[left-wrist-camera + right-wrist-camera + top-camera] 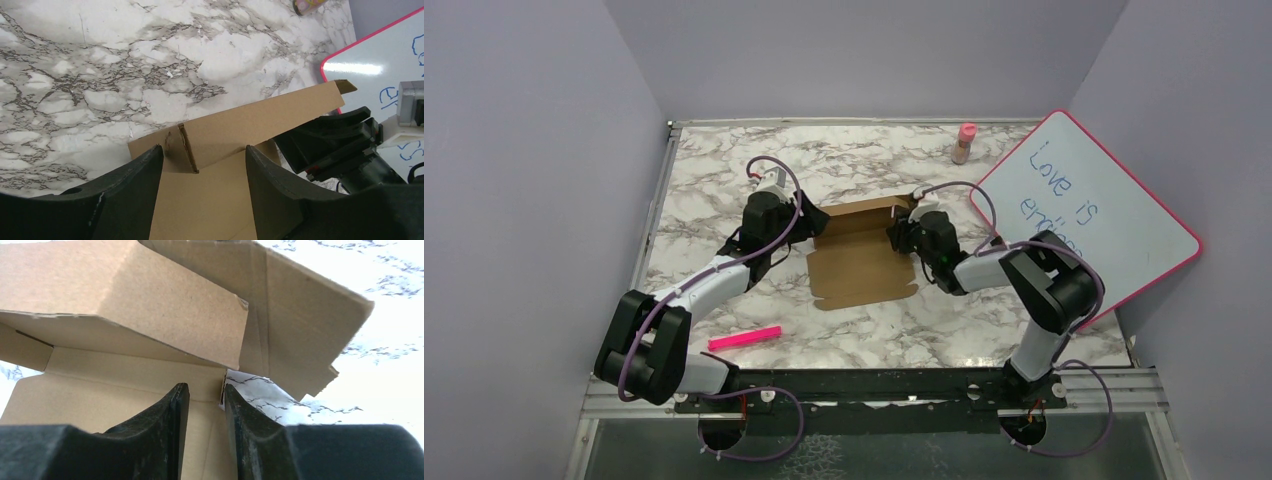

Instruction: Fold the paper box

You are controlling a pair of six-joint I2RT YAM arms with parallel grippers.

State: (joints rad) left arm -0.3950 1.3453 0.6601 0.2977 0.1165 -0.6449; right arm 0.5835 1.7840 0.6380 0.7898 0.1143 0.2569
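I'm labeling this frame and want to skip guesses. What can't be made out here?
Top view: both side edges of the paper box lie under the left gripper and right gripper; their fingertips are hidden too.
Top view: the whiteboard's second line is partly covered by the right arm.
Top view: the pink bottle is too small to read.
Right wrist view: fingers and the bottom edge cut off the box's near part.

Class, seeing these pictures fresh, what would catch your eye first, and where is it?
A brown cardboard box, far flap raised, lies open in the middle of the white marbled table. A pink-framed whiteboard with blue handwriting leans at the right, and a bright pink marker lies near the front edge.
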